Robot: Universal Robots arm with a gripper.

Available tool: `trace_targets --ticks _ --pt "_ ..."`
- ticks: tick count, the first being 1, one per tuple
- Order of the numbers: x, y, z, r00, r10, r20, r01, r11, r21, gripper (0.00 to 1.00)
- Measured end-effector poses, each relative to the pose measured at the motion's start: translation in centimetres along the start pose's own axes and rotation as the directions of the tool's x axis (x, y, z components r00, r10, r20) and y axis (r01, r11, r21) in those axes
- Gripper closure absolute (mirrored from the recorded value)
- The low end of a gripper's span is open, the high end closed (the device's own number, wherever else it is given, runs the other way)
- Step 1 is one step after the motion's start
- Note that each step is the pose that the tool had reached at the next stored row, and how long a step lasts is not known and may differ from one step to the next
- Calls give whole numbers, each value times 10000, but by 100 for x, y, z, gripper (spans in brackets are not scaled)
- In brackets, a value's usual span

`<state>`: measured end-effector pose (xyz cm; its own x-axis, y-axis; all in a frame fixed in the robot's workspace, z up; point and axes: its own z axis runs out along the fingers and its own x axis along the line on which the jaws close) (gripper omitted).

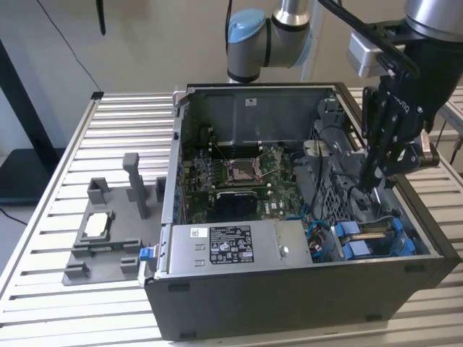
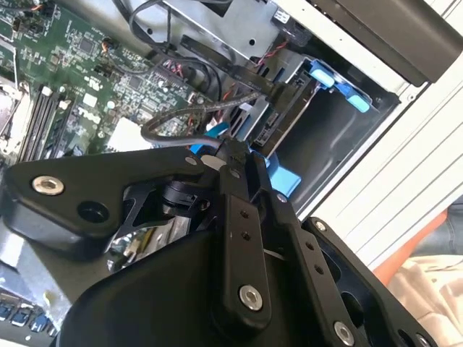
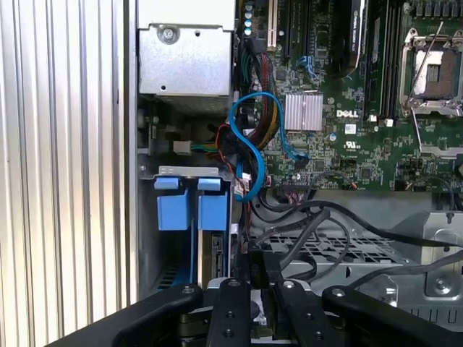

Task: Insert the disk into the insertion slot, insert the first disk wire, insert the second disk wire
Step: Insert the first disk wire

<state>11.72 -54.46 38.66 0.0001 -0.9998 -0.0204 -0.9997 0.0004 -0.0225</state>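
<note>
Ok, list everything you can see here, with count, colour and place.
table: one, silver slats, under everything
computer case: one, dark grey, open, on table
motherboard: one, green, inside case
power-supply box: one, silver, inside case beside motherboard
insertion slot: one, grey with blue tabs, beside power-supply box
cables: several, black and blue, by slot
fixture: one, grey, on table beside case
arm: one, grey and blue, above case
pincer: one, black, inside case near slot
</note>
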Motion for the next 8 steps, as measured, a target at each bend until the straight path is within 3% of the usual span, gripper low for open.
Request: trace_targets --ticks 8 --pt "16 -42 55 10000 4 -27 -4 10000 0 81"
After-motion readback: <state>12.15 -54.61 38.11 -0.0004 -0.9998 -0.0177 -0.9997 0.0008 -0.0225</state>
